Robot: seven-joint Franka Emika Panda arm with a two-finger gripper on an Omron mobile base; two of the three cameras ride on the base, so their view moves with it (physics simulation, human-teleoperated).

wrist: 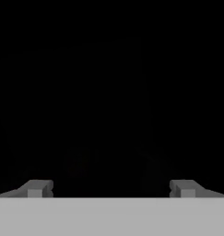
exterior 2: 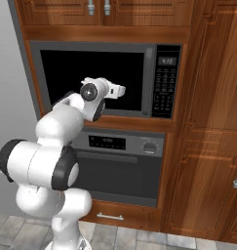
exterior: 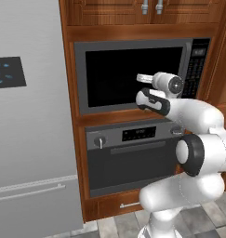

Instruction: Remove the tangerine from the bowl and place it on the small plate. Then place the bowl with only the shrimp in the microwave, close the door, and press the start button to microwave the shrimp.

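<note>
The gripper (wrist: 111,188), jaws spread and empty, faced the closed microwave door (exterior: 133,76); pushing on risked striking glass, missing the start button.

A: Where does the left base view sit?

B: Behind the arm (exterior: 198,153), to its left, facing forward at the cabinet wall. It takes in the refrigerator (exterior: 26,116), the microwave (exterior: 133,74) and the oven (exterior: 128,160) under it, from mid range.

A: And the right base view?

B: Behind the arm on its right, facing the same wall, with tall wooden cabinet doors (exterior 2: 212,146) at its right side. Both views share the microwave, the oven and the arm.

A: The hand view?

B: It looks along the hand (wrist: 111,189), very near the microwave's dark glass; all is black above the fingertips (wrist: 37,188).
</note>
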